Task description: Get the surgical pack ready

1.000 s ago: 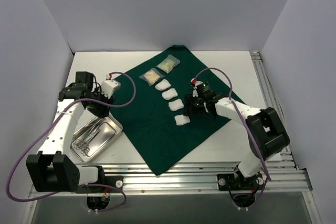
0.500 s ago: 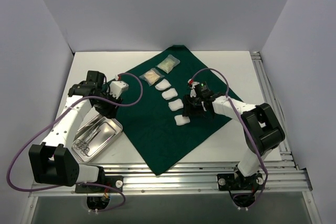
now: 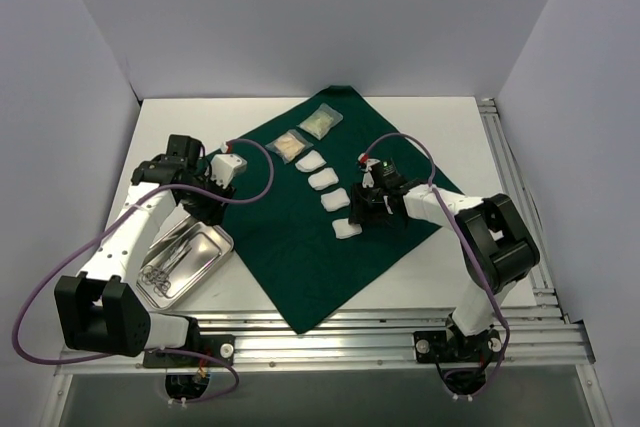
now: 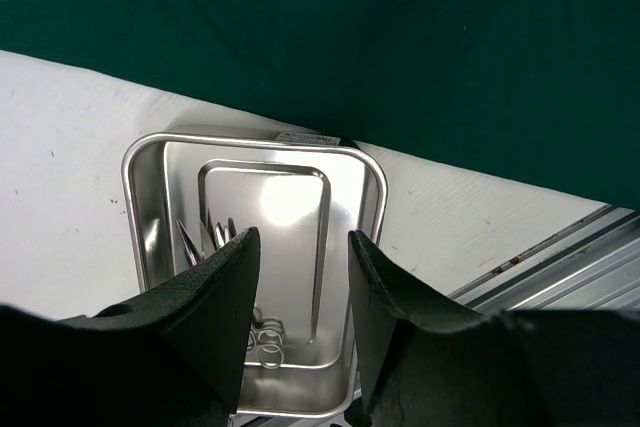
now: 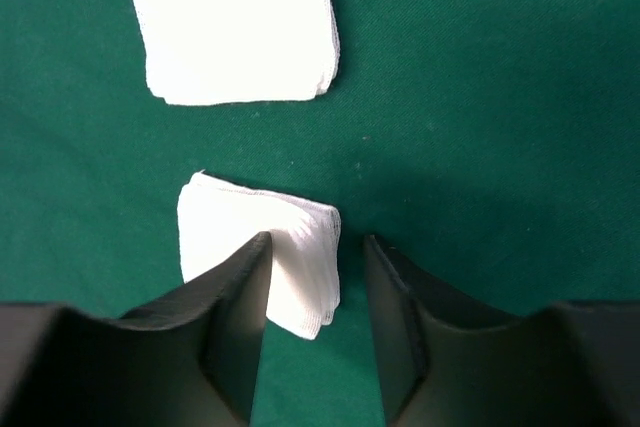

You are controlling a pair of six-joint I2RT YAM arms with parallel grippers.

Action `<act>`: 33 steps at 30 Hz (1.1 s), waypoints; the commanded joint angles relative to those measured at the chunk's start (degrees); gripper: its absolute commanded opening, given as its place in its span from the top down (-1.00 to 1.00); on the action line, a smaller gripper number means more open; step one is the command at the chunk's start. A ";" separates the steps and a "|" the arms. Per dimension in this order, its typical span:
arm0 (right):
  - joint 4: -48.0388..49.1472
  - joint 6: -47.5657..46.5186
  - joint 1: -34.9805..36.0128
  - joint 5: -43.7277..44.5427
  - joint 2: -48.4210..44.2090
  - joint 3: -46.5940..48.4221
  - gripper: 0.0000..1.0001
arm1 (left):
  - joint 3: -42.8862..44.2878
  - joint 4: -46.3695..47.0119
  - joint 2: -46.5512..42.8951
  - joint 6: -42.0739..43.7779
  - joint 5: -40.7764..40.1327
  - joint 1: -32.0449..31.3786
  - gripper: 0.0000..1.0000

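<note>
The dark green drape (image 3: 320, 237) lies spread in the middle of the table. A row of several white gauze pads (image 3: 322, 180) and two clear packets (image 3: 288, 145) lie on it. The steel tray (image 3: 205, 247) sits at the drape's left edge with steel scissor-like instruments (image 3: 163, 265) inside. My left gripper (image 3: 205, 215) hangs open and empty above the tray (image 4: 150, 177) and its instruments (image 4: 205, 237). My right gripper (image 5: 316, 239) is open, low over the drape (image 5: 480, 97). Its jaws straddle the right edge of the nearest gauze pad (image 5: 225, 237), with another pad (image 5: 235, 32) beyond.
Grey walls close in the back and both sides. Aluminium rails (image 3: 400, 332) run along the near edge and the right side. Bare white table (image 3: 440, 127) lies around the drape. A purple cable (image 3: 255, 162) loops off the left wrist.
My left arm has shifted slightly right, above the tray by the drape's edge. My right gripper has shifted slightly towards the nearest gauze pad.
</note>
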 commanded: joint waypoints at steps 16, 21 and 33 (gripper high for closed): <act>0.00 0.60 1.71 1.98 -0.04 -1.14 0.38 | -0.88 2.80 -2.39 -0.46 -0.89 -0.54 0.01; 0.88 0.87 1.71 1.20 -0.39 -1.75 0.55 | -1.06 2.89 -2.83 -0.20 -0.98 -0.54 0.01; -2.11 -0.89 1.97 -0.22 -8.20 0.27 1.00 | -1.06 3.16 -3.01 -0.02 -1.07 -0.54 0.01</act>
